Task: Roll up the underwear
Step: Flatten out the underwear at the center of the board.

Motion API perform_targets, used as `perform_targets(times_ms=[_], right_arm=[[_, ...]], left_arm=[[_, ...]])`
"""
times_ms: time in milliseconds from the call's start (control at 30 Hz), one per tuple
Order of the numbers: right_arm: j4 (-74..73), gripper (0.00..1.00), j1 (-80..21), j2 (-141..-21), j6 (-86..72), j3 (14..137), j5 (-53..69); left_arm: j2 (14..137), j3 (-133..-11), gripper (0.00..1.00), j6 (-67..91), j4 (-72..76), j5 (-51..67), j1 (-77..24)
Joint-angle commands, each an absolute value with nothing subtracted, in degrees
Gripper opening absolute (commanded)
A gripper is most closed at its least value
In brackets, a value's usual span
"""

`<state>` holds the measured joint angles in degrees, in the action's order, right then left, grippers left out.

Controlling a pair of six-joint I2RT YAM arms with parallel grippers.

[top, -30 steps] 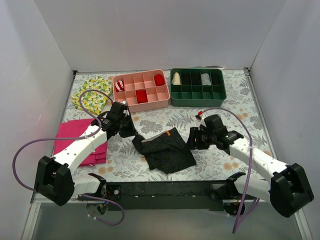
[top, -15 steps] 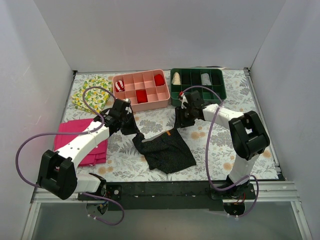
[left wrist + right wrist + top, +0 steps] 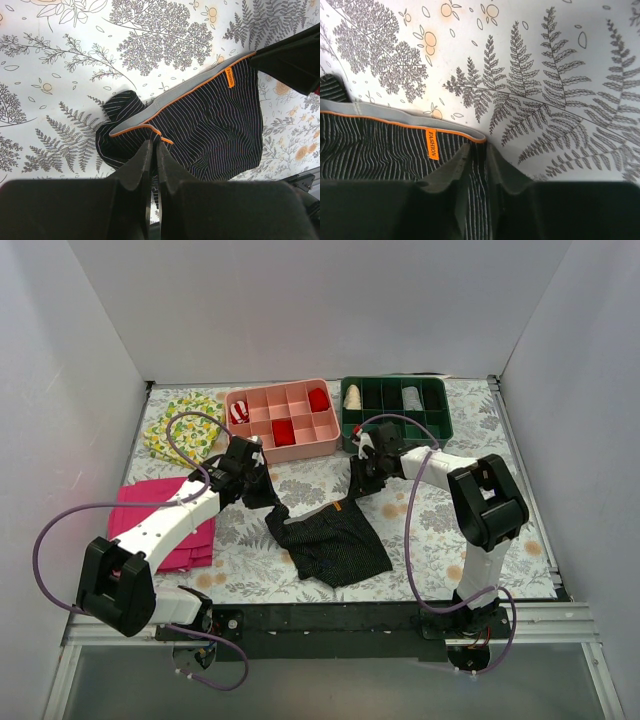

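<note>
Ur R gripper (image 3: 358, 483) swung over to underwear (image 3: 335, 540) far-right corner, jaws part-open astride waistband (image 3: 390, 111); L gripper (image 3: 262, 498) pinches left corner. Long axis far-left to near-right, waistband facing far.

Right wrist view: underwear (image 3: 370, 155) cut off at left edge, near part hidden under right gripper (image 3: 476, 150); grip unclear.

The left arm (image 3: 160, 528) and right arm (image 3: 438, 460) share white links, black joints, looping purple cables (image 3: 50, 523).
</note>
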<state>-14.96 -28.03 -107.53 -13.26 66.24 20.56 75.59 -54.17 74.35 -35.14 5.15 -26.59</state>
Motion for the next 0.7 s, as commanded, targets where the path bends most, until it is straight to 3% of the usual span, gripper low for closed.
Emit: perform_targets(times_ms=[0, 33, 67, 300, 667], right_arm=[[-13.8, 0.17, -27.9, -109.1, -13.1, 67.9, 23.4], [-13.8, 0.03, -27.9, -108.7, -13.1, 67.8, 23.4], [-13.7, 0.01, -27.9, -108.3, -13.2, 67.5, 23.2], [-14.4, 0.01, -26.6, -98.0, -14.0, 65.2, 20.2], [-14.7, 0.01, -25.8, -63.7, -22.8, 55.9, 18.1]], left_arm=[[75.1, -55.8, 0.00, 74.1, -34.8, 5.3, -26.7], [75.1, -55.7, 0.00, 74.2, -34.9, 5.2, -26.7], [74.9, -55.8, 0.00, 74.2, -34.8, 5.2, -26.7], [73.5, -58.4, 0.00, 72.8, -36.6, 3.4, -26.7], [64.3, -67.3, 0.00, 73.6, -44.1, -3.9, -26.6]])
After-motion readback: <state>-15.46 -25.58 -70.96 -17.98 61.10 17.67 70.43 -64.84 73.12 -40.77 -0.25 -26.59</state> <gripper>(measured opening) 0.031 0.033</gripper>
